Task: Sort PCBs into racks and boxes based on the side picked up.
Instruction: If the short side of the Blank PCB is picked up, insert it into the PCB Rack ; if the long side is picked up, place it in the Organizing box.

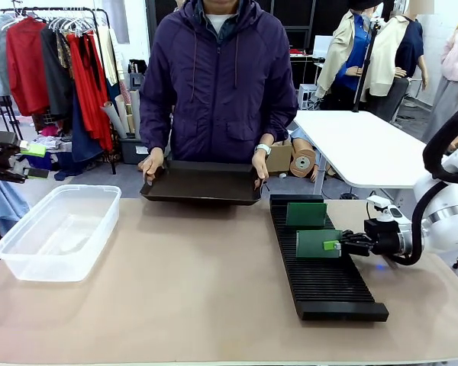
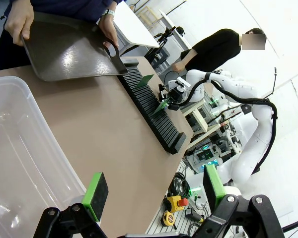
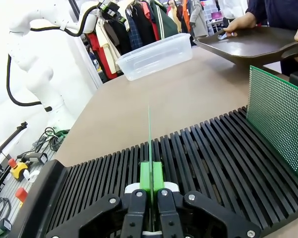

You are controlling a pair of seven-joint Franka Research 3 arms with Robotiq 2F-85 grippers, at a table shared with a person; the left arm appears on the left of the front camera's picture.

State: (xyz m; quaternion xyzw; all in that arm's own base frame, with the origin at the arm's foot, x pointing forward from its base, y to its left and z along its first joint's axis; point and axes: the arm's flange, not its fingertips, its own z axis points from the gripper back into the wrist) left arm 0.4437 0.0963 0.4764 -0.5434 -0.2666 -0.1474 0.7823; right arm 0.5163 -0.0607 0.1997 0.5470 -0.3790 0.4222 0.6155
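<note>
**R gripper clamped on PCB over the rack**

R gripper (image 1: 338, 245) is pinched tight on a green PCB (image 1: 317, 243), fingers closed on the board's near edge. In the right wrist view the held board (image 3: 150, 144) shows edge-on as a thin upright line above the green pads (image 3: 145, 177), lower edge at the rack's slots; can't tell if it's seated in a slot or just above. R arm comes in low from the table's right edge, wrist roughly level, pointing across the rack (image 1: 320, 263).

L gripper (image 2: 154, 191) sits by the table's left edge, above the near rim of the clear box (image 1: 57, 230); pads well apart, nothing between them. In the front view it's mostly cut off by the frame's left edge.

2nd PCB (image 1: 305, 214) stands upright in the rack nearer the far end; in the right wrist view its dotted face (image 3: 279, 119) is cut off at the frame's right side.

Rack runs near-to-far along the table's right half. Box is by the left edge; hard to make out anything inside through the plastic.

Person at far edge holds a dark tray (image 1: 202, 183) w/ both hands (image 1: 151, 163), tray tilted over the table's far edge. Tray's contents not visible.
</note>
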